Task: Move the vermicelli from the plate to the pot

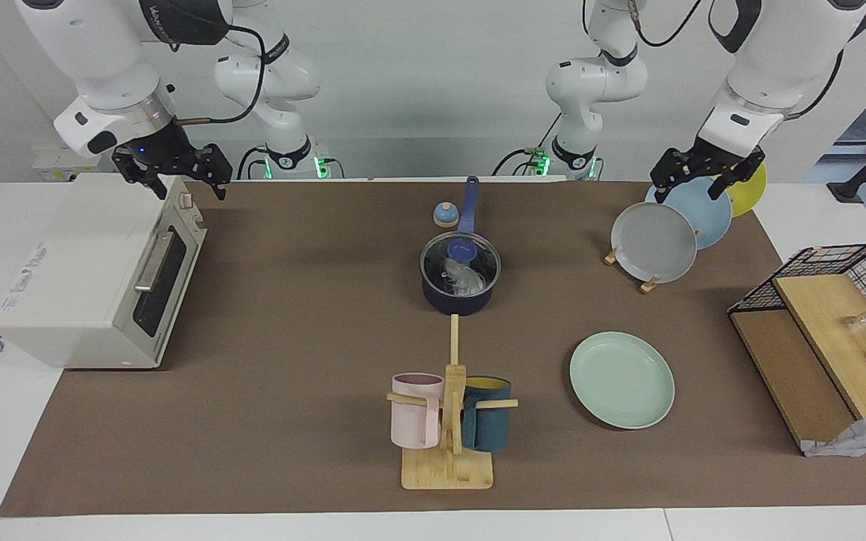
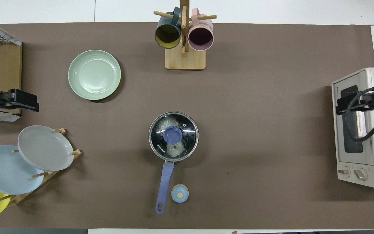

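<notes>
The pot (image 1: 455, 300) stands mid-table with a glass lid (image 1: 478, 259) on it, its blue handle pointing toward the robots. The vermicelli (image 1: 463, 279) lies inside the pot, seen through the lid, and shows likewise in the overhead view (image 2: 175, 149). The mint-green plate (image 1: 621, 379) lies bare, farther from the robots than the pot, toward the left arm's end; it also shows in the overhead view (image 2: 94, 74). My left gripper (image 1: 692, 188) hangs open and empty near the plate rack. My right gripper (image 1: 189, 188) hangs open and empty over the toaster oven.
A toaster oven (image 1: 102, 278) stands at the right arm's end. A rack (image 1: 649, 284) holds grey, blue and yellow plates at the left arm's end. A mug tree (image 1: 448, 421) with pink and teal mugs stands farther out. A small blue round object (image 1: 446, 216) lies beside the pot's handle. A wire basket (image 1: 831, 330) sits by the plate.
</notes>
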Robot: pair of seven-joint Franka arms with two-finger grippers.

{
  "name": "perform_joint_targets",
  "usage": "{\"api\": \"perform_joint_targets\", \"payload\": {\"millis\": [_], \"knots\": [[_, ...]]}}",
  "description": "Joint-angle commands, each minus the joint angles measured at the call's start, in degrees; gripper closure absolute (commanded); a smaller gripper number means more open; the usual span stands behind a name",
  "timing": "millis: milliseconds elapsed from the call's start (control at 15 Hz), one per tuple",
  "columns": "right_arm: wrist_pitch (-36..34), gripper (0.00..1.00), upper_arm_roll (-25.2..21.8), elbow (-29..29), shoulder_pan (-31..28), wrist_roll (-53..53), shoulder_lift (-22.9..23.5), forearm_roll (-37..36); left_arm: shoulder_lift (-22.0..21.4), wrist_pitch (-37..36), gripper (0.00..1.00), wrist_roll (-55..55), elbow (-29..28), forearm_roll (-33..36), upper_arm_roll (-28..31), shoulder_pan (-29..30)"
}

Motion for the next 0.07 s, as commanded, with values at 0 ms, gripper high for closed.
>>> {"api": "perform_joint_targets", "payload": {"millis": [0], "knots": [[1.02,0.00,0.21,-1.00,-0.55,-1.44,-0.98,1.08,-0.21,-0.04,0.00,-0.10,-0.07,0.79,-0.66,0.90]]}}
